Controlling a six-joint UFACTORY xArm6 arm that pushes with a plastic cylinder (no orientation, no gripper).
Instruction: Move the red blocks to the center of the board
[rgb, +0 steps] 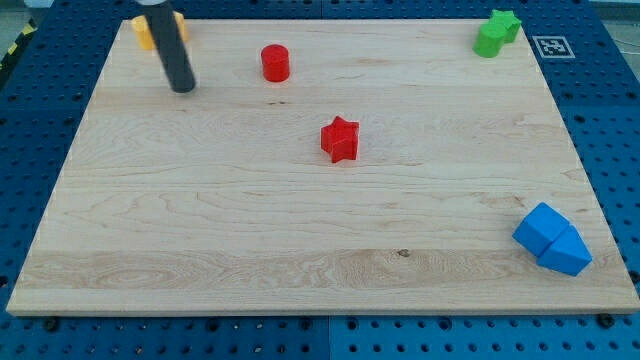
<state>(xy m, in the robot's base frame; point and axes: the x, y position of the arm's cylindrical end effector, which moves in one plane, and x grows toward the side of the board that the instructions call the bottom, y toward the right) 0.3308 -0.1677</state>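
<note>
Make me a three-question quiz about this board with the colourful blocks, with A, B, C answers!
1. Where is the green block?
A. the view's top right corner
B. the view's bottom left corner
C. the middle of the board

2. How many red blocks are on the board?
A. one
B. two
C. four

3. Is my tip touching the red cylinder?
A. yes, it presses on it
B. no, it stands apart, to the view's left of it
C. it rests on top of it

Answers: 1 A, the green block sits by the top right corner. 2 B, only the red cylinder and the red star are red. 3 B, bare wood shows between my tip and the cylinder.
</note>
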